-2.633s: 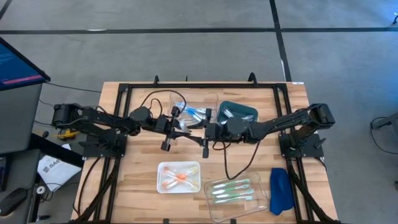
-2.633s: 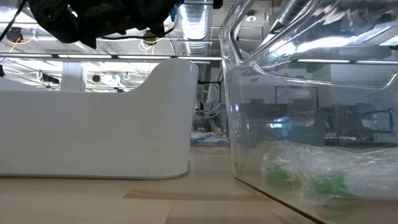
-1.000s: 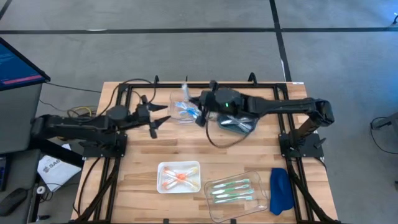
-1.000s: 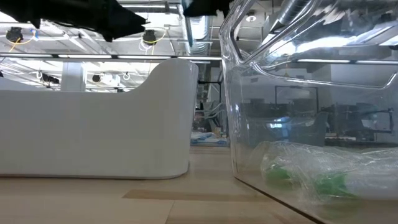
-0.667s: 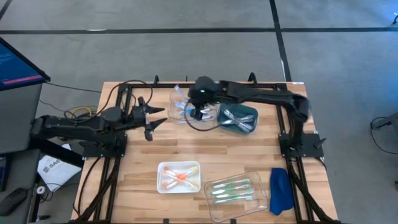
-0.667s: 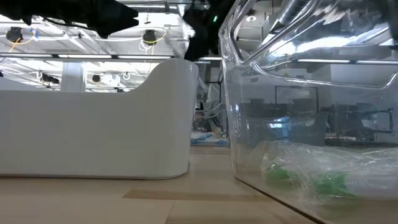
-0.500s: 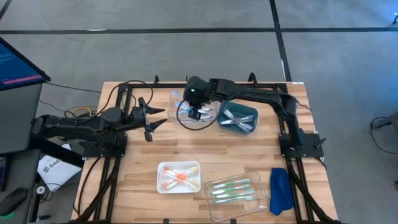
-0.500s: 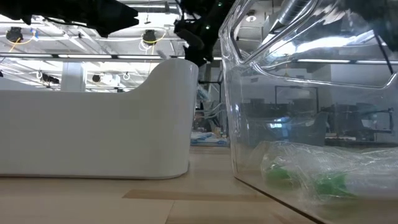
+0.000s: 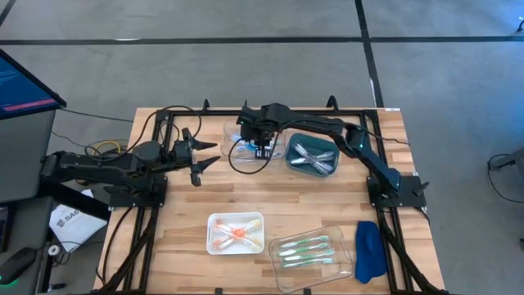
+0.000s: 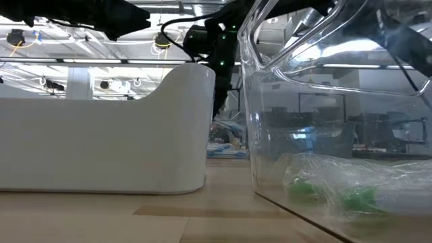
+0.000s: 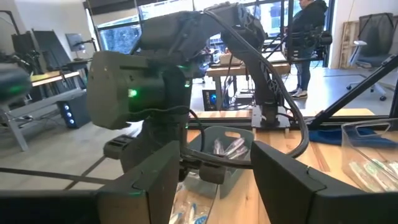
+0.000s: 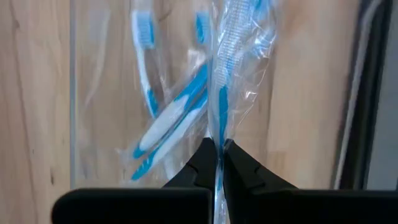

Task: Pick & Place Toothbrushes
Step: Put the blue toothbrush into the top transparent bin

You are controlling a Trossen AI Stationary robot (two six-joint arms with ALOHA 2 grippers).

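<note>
My right gripper (image 9: pixel 260 149) points steeply down over the clear tray (image 9: pixel 236 131) at the table's far middle and is shut on a wrapped blue toothbrush (image 12: pixel 222 93). More blue toothbrushes (image 12: pixel 163 124) lie in that tray. White-grey toothbrushes fill the teal tray (image 9: pixel 330 166) beside it. Orange ones lie in the white tray (image 9: pixel 214 223), green ones in the near clear tray (image 9: pixel 344 266). My left gripper (image 9: pixel 201 154) hangs open and level, left of the far clear tray, holding nothing. My right gripper pinches the wrapped blue toothbrush at its handle end (image 12: pixel 218 148) between its two shut fingers (image 12: pixel 202 163). The fingers come from above, slanting steeply down, roughly across the brush. The brush lies across their tips, roughly level, over the far clear tray.
A blue cloth (image 9: pixel 370 250) lies at the near right corner. Black frame rails (image 9: pixel 270 112) run along the far edge and both sides. Cables (image 9: pixel 176 111) loop at the far left. A person (image 11: pixel 308 37) stands in the room beyond the table.
My right arm has swung toward the far edge, and its gripper has tipped from nearly level to steeply downward and sunk over the far clear tray, now shut on the blue toothbrush.
</note>
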